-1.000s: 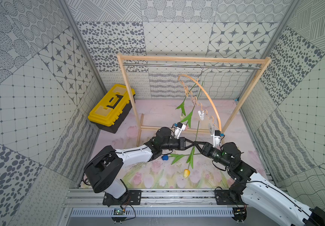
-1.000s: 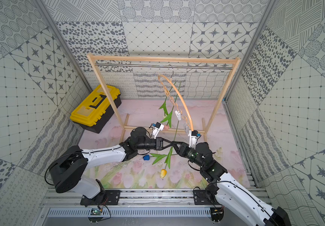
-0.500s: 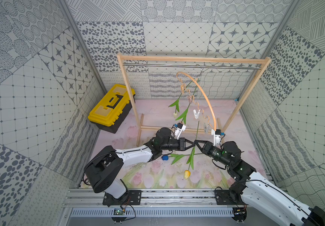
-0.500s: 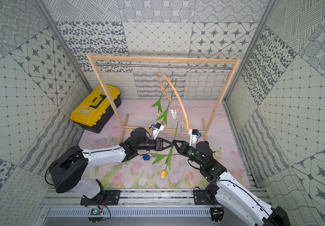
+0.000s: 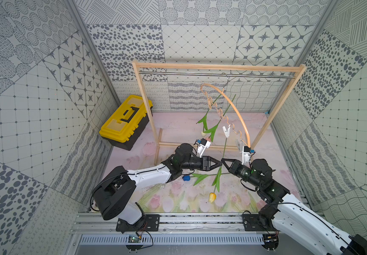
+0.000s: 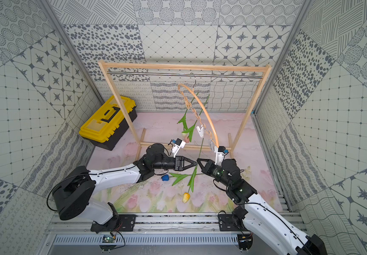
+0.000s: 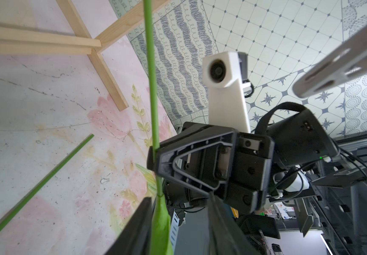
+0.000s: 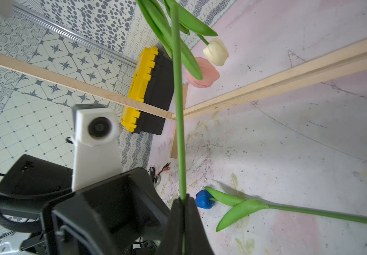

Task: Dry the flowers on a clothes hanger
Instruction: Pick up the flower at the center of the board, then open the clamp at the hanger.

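In both top views the clothes hanger [image 5: 233,103] hangs by its thin metal hook [image 5: 227,79] from the rod [image 5: 178,74] of the wooden frame [image 5: 144,106], so the flowers can dangle heads down. It is a smooth tan bow with a wavy bar and small clips. A cream tulip [image 5: 203,133] and a pink tulip [image 5: 209,139] hang from it. The yellow tulip [image 5: 212,197], low in the middle, points down too, and its long thin stem [image 5: 223,150] runs up toward a white clip [image 5: 226,132]; I cannot tell if the clip bites it. The right pincer [image 5: 223,161] clenches that stem, I think to keep it straight. The left pincer [image 5: 219,164], just beside, is loose. A blue tulip [image 5: 186,177] lies flat on the flowery mat [image 5: 173,123]. In the left wrist view, the left fingers [image 7: 138,227] at the bottom stand apart with a soft green leaf [image 7: 160,225] between them, and the right pincer [image 7: 154,157] in the middle pinches the stem. In the right wrist view, two black fingers [image 8: 173,220] at the bottom meet on the bendy-looking stem.
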`<state>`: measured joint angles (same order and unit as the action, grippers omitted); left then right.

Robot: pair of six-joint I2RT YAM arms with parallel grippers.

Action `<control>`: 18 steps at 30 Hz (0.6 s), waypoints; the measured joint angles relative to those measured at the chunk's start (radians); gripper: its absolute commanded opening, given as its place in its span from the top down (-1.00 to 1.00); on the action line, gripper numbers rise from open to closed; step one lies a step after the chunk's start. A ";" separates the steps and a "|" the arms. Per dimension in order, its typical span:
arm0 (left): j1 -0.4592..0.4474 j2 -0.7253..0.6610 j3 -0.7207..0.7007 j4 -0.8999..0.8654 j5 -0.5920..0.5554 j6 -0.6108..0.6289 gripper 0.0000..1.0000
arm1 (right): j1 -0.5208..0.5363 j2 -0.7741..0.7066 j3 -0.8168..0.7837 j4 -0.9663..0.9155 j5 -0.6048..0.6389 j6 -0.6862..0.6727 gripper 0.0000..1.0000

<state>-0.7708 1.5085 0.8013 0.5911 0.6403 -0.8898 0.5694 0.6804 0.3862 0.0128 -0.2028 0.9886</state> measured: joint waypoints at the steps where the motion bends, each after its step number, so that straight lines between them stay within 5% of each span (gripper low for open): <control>1: 0.011 -0.011 0.010 -0.018 0.002 0.012 -0.24 | -0.015 -0.017 0.000 -0.028 -0.004 -0.007 1.00; 18: 0.070 0.019 0.465 -0.433 -0.109 0.474 -0.31 | -0.089 -0.177 0.000 -0.267 -0.025 -0.084 1.00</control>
<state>-0.7010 1.5272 1.2659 0.1581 0.5316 -0.4156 0.4801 0.5037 0.3866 -0.2546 -0.2279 0.9051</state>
